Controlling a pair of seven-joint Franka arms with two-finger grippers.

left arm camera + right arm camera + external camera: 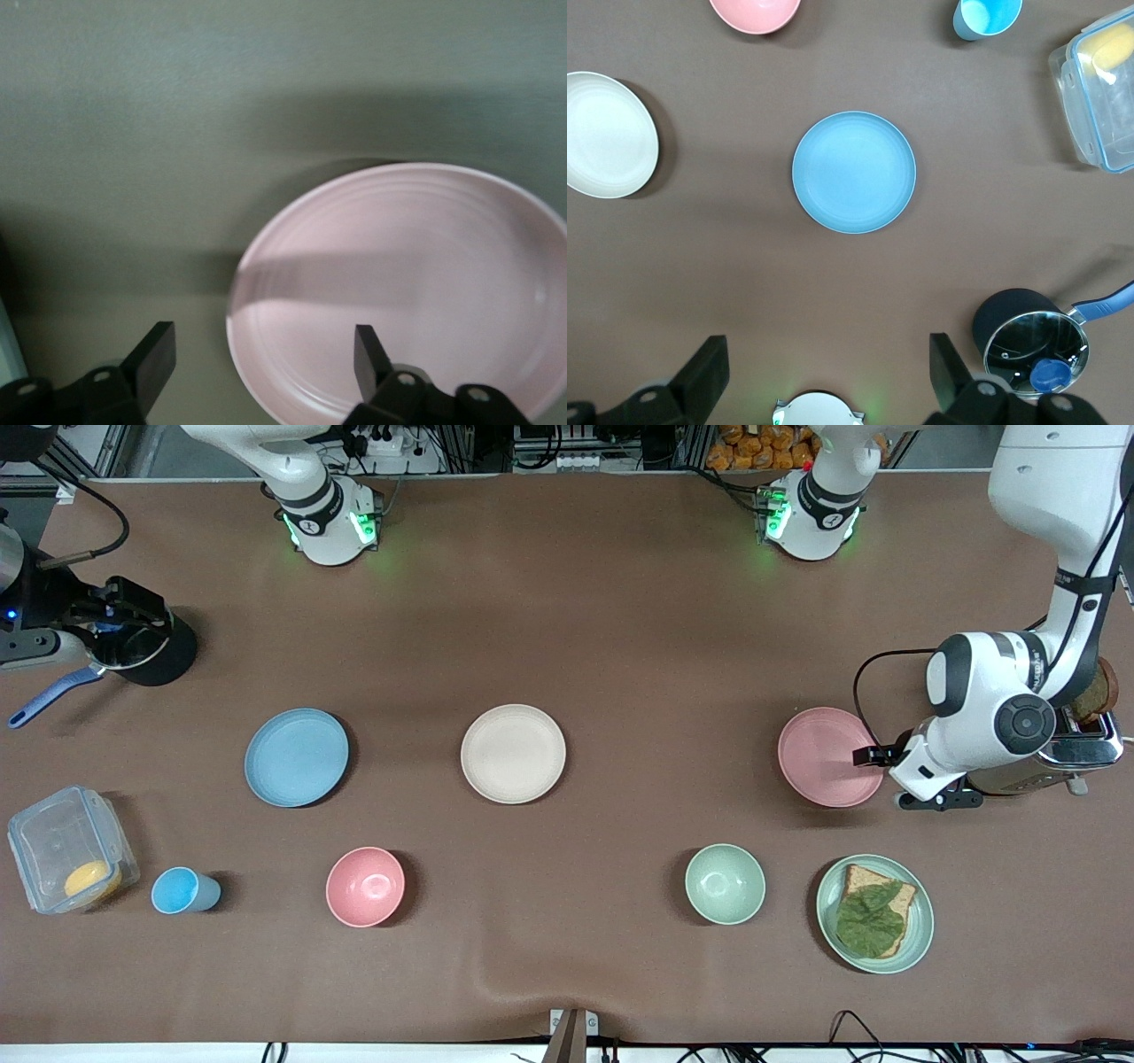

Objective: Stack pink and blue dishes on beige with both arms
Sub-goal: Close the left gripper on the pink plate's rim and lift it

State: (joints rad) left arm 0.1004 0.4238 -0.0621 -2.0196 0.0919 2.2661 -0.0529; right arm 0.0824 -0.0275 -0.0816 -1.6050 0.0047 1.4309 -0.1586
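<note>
The pink plate point(824, 757) point(407, 283) lies toward the left arm's end of the table. My left gripper point(873, 757) point(262, 335) is low at its edge and open: one finger is above the plate, the other over bare table, and the rim runs between them. The beige plate point(513, 754) point(607, 133) rests at mid-table. Toward the right arm's end lies the blue plate point(297, 757) point(853, 173). My right gripper point(142, 607) point(826, 347) hangs open and holding nothing, high over the table between its base and the blue plate.
A pink bowl point(365, 887), green bowl point(725, 883), blue cup point(182, 891), clear lidded box point(66, 850) and green plate with bread point(874, 914) stand nearer the front camera. A black pot point(151, 655) and a toaster point(1076, 748) stand at the table's ends.
</note>
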